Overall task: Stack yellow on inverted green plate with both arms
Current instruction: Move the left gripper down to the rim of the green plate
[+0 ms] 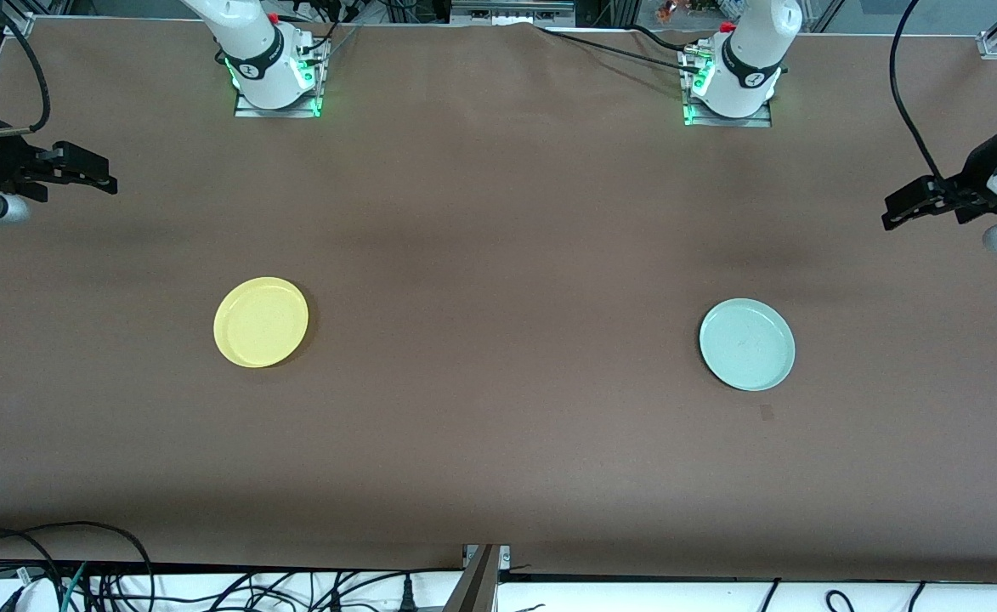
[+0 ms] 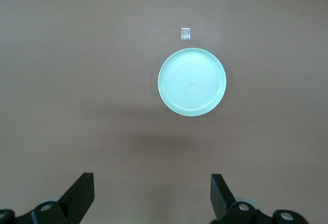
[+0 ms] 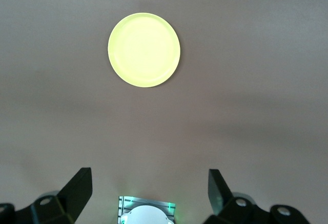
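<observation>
plates apart, pincers spread

left pincer hangs spread and empty over the surface's edge, with the green plate closest to it, rim up. right pincer, equally spread, is nearest the yellow plate.

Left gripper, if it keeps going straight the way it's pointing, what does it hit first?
Probably bare table: the open left gripper aims down short of the green plate, which lies ahead; depth is unclear.

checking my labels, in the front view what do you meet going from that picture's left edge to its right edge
right gripper, jaws open → yellow plate → green plate → small patch on the table → left gripper, jaws open
</observation>
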Controlling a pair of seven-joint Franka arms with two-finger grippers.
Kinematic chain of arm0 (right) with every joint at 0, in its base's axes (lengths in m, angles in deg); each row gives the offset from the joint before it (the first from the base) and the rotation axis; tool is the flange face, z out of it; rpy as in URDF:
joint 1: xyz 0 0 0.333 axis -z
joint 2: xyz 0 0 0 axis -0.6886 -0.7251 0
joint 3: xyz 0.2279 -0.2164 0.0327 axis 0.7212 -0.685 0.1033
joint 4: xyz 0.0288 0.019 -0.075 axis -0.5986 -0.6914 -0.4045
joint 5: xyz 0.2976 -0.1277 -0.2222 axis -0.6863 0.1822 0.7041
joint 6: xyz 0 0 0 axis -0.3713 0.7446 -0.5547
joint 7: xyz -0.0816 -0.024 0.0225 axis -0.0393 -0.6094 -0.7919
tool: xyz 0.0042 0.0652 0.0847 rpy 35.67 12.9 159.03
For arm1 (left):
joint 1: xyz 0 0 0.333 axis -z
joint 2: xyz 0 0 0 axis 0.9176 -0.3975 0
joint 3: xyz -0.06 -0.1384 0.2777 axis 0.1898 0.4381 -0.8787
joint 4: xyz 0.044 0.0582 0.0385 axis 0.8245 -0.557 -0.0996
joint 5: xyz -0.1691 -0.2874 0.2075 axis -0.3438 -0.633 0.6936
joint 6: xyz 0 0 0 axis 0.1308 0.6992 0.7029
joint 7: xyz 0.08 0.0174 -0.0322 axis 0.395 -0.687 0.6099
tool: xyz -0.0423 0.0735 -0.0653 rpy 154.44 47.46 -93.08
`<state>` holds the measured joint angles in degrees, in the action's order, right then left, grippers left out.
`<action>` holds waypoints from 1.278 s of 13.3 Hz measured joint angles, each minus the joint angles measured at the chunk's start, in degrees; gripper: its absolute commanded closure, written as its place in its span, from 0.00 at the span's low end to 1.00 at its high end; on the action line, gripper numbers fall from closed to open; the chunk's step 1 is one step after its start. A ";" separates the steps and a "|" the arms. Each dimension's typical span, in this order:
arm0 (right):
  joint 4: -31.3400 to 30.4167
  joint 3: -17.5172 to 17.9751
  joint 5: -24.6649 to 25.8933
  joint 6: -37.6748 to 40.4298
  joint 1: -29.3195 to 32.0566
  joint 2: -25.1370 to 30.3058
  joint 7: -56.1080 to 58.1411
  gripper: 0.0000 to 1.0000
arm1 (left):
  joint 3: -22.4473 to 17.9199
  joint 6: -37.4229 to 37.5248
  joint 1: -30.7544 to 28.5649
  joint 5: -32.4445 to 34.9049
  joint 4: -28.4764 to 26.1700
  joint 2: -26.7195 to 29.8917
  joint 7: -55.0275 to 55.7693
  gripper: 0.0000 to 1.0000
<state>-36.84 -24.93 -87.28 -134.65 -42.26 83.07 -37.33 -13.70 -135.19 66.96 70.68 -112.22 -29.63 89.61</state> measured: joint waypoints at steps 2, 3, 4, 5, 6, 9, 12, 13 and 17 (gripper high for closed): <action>0.00 -0.01 0.00 0.03 0.00 0.00 0.00 0.00 | -0.01 -2.88 -0.04 0.00 -2.75 -0.11 0.08 0.00; 0.00 -0.03 0.00 0.08 0.00 0.00 0.00 0.00 | -0.03 -4.45 -0.22 0.00 -4.27 -0.17 0.16 0.00; 0.00 -0.05 0.00 0.12 0.00 0.00 0.00 0.00 | -0.08 -6.13 -0.51 -0.06 -5.84 -0.24 0.20 0.00; 0.00 -0.05 0.00 0.12 0.00 0.00 0.00 0.00 | -0.18 -8.36 -0.76 -0.29 -7.64 -0.33 0.20 0.00; 0.00 -0.05 0.00 0.12 0.00 0.00 0.00 0.00 | -0.23 -10.99 -0.93 -0.45 -9.67 -0.49 0.20 0.00; 0.00 -0.06 0.00 0.13 0.00 0.00 0.00 0.00 | -0.24 -18.54 -1.10 -0.52 -14.76 -2.63 0.20 0.00; 0.00 -0.06 0.00 0.16 0.00 0.00 0.00 0.00 | -0.24 -23.70 -1.13 -0.54 -15.96 -7.66 0.25 0.00; 0.00 -0.07 0.00 0.18 0.00 0.00 0.00 0.00 | -0.24 -25.06 -1.14 -0.54 -16.07 -9.58 0.26 0.00; 0.00 -0.09 0.00 0.21 0.00 0.00 0.00 0.00 | -0.31 -31.20 -2.30 -0.54 -16.33 -17.91 0.63 0.00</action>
<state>-36.84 -25.01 -87.28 -134.45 -42.26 83.07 -37.33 -14.01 -166.39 64.66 70.14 -128.54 -47.54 90.24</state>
